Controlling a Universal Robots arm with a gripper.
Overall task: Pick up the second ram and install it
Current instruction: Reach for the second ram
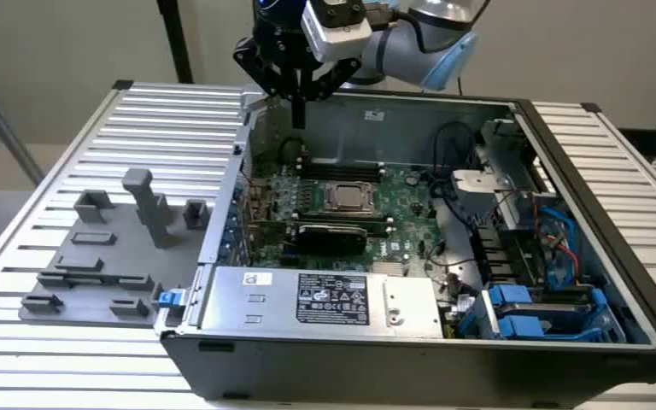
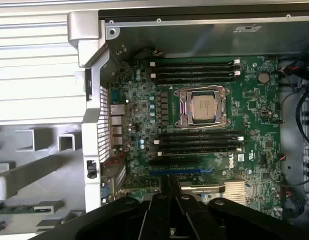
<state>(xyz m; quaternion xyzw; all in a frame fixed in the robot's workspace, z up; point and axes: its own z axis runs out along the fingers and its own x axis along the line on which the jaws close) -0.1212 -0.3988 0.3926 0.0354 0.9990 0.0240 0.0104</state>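
Observation:
The second ram (image 2: 15,208) is a narrow green board lying in a slot of the grey fixture (image 2: 44,170), outside the computer case. My gripper (image 1: 298,118) hangs above the far corner of the open case on the exterior view's left, fingers pointing down. In the wrist view its fingers (image 2: 164,200) are pressed together with nothing between them, above the motherboard (image 2: 139,115). Dark memory slots lie on both sides of the processor (image 2: 204,106): a group (image 2: 199,142) of about four on each.
The grey fixture (image 1: 100,256) with upright blocks sits on the slatted table at the exterior view's left of the case. A power supply (image 1: 328,299), blue drive bays (image 1: 533,312) and cables (image 1: 465,196) fill the case's near and right parts. Case walls (image 1: 243,145) rise around the board.

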